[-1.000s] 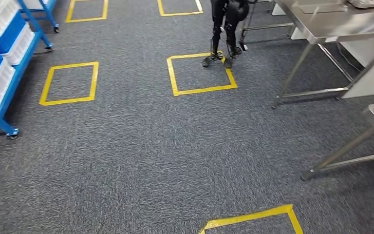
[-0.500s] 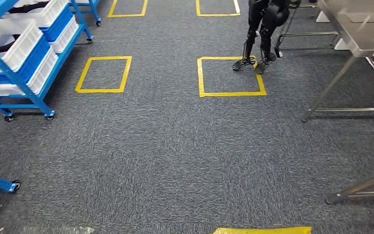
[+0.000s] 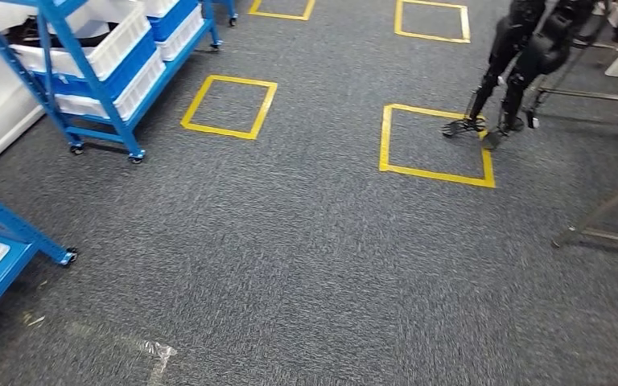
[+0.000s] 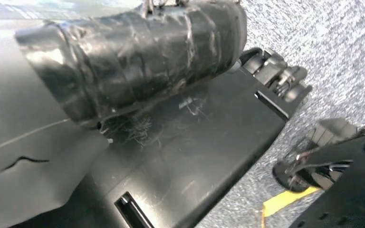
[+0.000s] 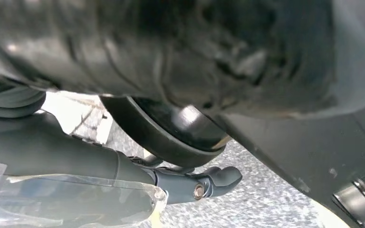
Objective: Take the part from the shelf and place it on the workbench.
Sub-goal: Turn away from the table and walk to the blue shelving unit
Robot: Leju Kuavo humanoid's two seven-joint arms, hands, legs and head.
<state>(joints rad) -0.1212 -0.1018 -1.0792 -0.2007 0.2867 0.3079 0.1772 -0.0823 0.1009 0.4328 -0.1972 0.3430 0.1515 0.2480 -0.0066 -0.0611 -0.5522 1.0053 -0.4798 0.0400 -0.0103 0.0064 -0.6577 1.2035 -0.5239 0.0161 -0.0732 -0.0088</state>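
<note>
Far left in my head view, the corner of a blue rack [image 3: 4, 229] pokes in, its caster on the grey carpet [image 3: 290, 265]. A scrap of clear tape [image 3: 158, 351] lies on the carpet in the foreground.

Further away is the blue shelf [image 3: 88, 76] on wheels, with white bins [image 3: 109, 48] and blue bins [image 3: 96, 84] stacked on its levels. Something dark sits in the top white bin; I cannot tell whether that is the part, so I can place it no closer than somewhere on that shelf.

Moving right, a yellow tape square [image 3: 195, 101] is marked on the carpet just beside the shelf's near end. Well apart from it, a second yellow square [image 3: 384, 137] sits right of centre. Two more squares line the top edge.

Another humanoid robot [image 3: 523, 56], black-legged, stands at the far right corner of that second square, its feet on or just beside the yellow line.

At the right edge, a slanted metal workbench leg [image 3: 603, 213] reaches the carpet, with more metal framing behind the other robot.

My left hand [image 4: 278, 76] appears as dark fingers over the carpet in the left wrist view, and I cannot tell whether they are apart or together. My right hand [image 5: 209, 183] is a dark, blurred shape in the right wrist view, and I cannot tell how it stands either.
</note>
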